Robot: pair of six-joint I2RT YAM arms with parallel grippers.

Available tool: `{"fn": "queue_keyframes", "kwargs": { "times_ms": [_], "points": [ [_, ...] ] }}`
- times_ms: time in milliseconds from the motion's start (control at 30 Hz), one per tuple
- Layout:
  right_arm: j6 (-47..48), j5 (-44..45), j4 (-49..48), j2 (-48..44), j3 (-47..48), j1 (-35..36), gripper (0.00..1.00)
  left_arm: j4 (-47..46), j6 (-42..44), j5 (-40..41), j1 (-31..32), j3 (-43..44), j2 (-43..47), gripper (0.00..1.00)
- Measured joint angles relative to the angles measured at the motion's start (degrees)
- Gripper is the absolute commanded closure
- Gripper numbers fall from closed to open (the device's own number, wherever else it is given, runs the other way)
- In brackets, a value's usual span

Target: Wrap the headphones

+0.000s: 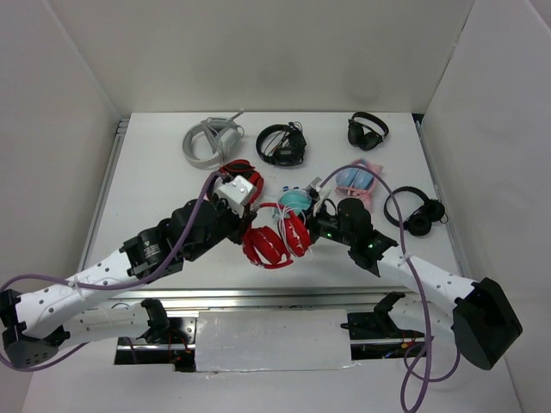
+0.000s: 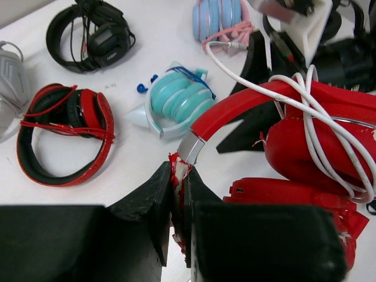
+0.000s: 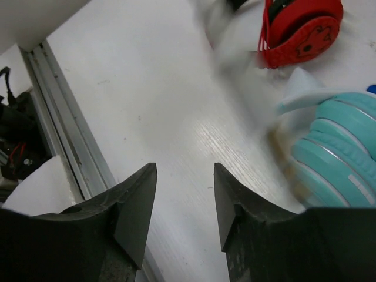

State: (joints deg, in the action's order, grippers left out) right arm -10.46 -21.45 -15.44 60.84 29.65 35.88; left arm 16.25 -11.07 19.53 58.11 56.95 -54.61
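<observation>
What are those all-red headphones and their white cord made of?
The red headphones look like glossy hard plastic, their surface catching light; the silvery slider may be metal. The white cable seems soft, rubbery plastic, since it loops freely.

No legible text anywhere

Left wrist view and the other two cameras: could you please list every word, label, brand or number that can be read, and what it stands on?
No text can be read in any view.
Black headphones: a faint pale mark on one earcup, too small and blurred to read.
All-red headphones and teal headphones: no lettering shows.
</observation>
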Motion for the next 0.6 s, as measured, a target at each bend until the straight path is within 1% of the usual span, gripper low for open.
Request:
{"fn": "queue_keyframes", "kwargs": {
  "times_ms": [233, 300, 367, 400, 433, 467, 600],
  "points": [
    [-1.46, -1.4, -5.27, -4.11, -4.61, 0.26, 0.46, 0.52, -1.49, 3.02, 0.0, 4.15, -0.96, 1.0],
    [-2.14, -0.92, -5.27, -5.33, -5.51, 0.26, 0.37, 0.66, -1.99, 4.48, 0.0, 4.61, -1.09, 1.0],
    [-2.67, 0.15, -5.16, -7.02, -6.6, 0.24, 0.35, 1.03, -2.78, 6.32, -0.11, 4.63, -1.09, 1.0],
    [-3.04, 0.7, -5.07, -8.02, -7.32, 0.22, 0.21, 1.44, -3.1, 7.26, -0.22, 4.63, -1.09, 1.0],
    [-3.58, 1.2, -5.14, -9.11, -8.22, 0.17, 0.1, 2.03, -3.54, 8.07, -0.33, 4.63, -1.09, 1.0],
    [-4.11, 1.64, -5.2, -10.1, -9.14, 0.09, 0.0, 2.75, -4.15, 9.01, -0.52, 4.63, -1.09, 1.0],
    [-5.86, 4.63, -4.35, -13.31, -12.55, -0.63, 0.0, 5.31, -6.08, 11.65, -1.11, 4.63, -0.98, 1.0]
  ]
}}
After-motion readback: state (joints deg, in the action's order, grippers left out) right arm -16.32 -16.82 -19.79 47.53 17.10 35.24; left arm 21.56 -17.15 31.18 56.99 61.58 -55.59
